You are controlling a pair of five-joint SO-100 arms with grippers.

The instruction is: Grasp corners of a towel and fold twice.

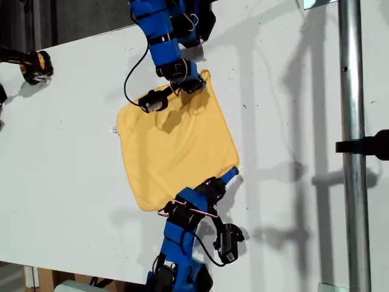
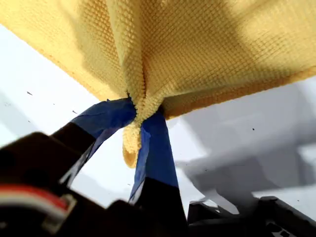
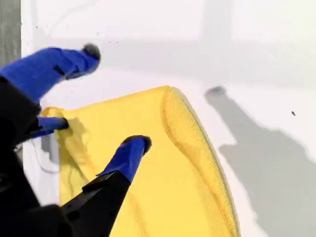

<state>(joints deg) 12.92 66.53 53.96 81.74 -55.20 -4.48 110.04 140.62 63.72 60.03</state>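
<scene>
White bench [image 1: 73,152] carries the towel [image 1: 176,146] flat mid-surface. My first claw [image 2: 140,116] is clamped on one corner [image 2: 131,143] (bunched, presumably ready to lift); my second claw [image 3: 111,96] hovers spread over another corner [image 3: 165,94], not yet gripping.

Towel [image 1: 176,146]: far corner visible beside an arm at the exterior view's top; near corner on that view's right covered by the other arm's jaws. First wrist view: towel [image 2: 197,49] cut off by the frame; pinched corner mostly buried between the blue fingers [image 2: 155,148] of my first gripper [image 2: 136,126]. Second wrist view: towel [image 3: 163,173] runs off the frame; my second gripper [image 3: 113,98] has its body blurred. Both arms' bases cut off in the exterior view.
</scene>
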